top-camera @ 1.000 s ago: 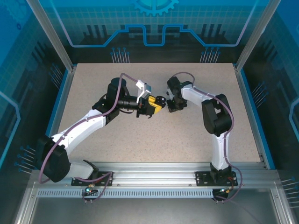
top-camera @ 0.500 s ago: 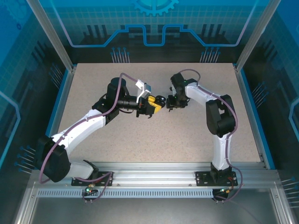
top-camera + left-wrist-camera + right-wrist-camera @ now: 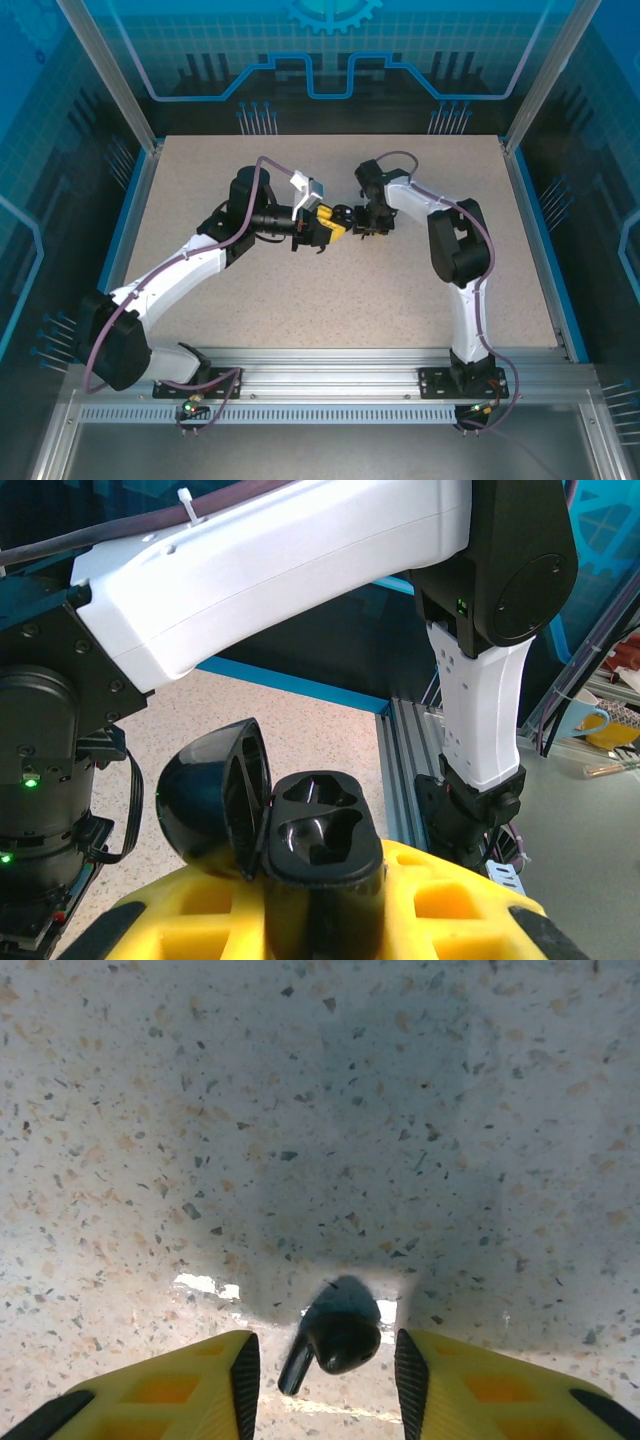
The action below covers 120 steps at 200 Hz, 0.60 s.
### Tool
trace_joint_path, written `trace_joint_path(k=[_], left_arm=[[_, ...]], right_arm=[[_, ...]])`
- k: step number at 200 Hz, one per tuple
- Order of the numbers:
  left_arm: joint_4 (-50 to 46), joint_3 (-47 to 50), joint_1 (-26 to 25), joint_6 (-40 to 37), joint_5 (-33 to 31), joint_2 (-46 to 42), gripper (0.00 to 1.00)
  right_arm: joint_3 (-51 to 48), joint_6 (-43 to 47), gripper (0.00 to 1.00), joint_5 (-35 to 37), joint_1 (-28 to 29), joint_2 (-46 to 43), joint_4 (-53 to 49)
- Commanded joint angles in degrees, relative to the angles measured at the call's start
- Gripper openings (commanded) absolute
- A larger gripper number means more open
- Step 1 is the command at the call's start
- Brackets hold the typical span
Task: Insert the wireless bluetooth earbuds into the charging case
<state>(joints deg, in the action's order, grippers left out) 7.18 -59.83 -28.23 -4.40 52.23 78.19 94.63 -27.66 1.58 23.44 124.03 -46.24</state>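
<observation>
Here the small round glossy black plastic charging case [image 3: 318, 832], low in the left wrist frame, gapes lid-up with both wells empty, clamped in the left gripper [image 3: 325, 915], while the right gripper [image 3: 322, 1345], yellow jaws half apart, flanks without touching one tiny black comma-shaped earbud [image 3: 342, 1336] at bottom centre.

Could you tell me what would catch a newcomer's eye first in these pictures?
First the open charging case, both sockets empty, clamped in the left gripper over the middle of the table. Then a single black earbud between the right gripper's parted yellow fingers.
</observation>
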Motion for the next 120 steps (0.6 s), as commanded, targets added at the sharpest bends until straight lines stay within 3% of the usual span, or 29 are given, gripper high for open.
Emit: trace_joint_path(k=[1, 66, 120], left_arm=[[0.07, -0.31, 0.5, -0.08, 0.42, -0.68, 0.03], [0.11, 0.16, 0.59, -0.13, 0.33, -1.03, 0.03], [0.09, 0.64, 0.55, -0.25, 0.23, -1.38, 0.03]], right_arm=[[1.71, -1.43, 0.41, 2.0, 0.97, 1.65, -2.6], [3.08, -1.04, 0.38, 3.96, 1.96, 4.25, -2.83], [4.05, -1.17, 0.28, 4.72, 2.55, 5.61, -2.8]])
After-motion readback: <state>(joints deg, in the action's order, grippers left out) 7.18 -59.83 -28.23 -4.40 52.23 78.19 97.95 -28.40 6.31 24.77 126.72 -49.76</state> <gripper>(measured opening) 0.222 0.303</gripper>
